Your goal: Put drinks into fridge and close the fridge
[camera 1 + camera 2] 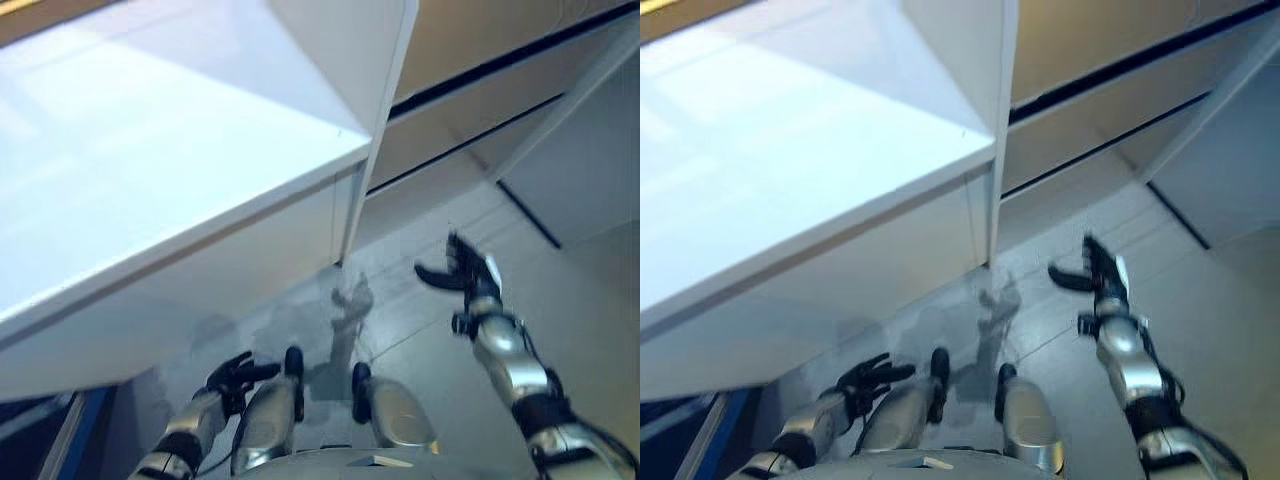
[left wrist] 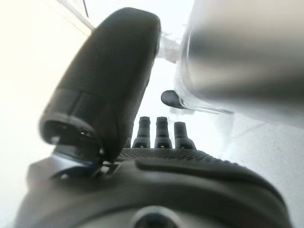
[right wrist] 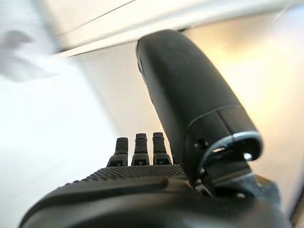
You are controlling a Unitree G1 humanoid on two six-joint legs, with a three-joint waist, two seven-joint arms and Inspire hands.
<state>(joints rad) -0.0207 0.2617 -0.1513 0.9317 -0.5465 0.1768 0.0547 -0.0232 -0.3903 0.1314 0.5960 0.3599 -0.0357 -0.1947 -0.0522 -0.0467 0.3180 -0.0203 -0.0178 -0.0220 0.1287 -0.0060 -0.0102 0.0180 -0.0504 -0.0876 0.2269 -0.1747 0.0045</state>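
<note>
Right robot hand [image 1: 468, 272] empty, fingers straight; eye views show white cabinet [image 1: 150, 190].

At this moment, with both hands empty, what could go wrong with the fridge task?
1. No drink shows in any view; the left robot hand and right robot hand hold nothing, so the loading step may be skipped or already done: I cannot tell.
2. The right robot hand is raised beside the white door edge and may clip it rather than push it squarely.
3. The left robot hand hangs low under the white surface.
</note>
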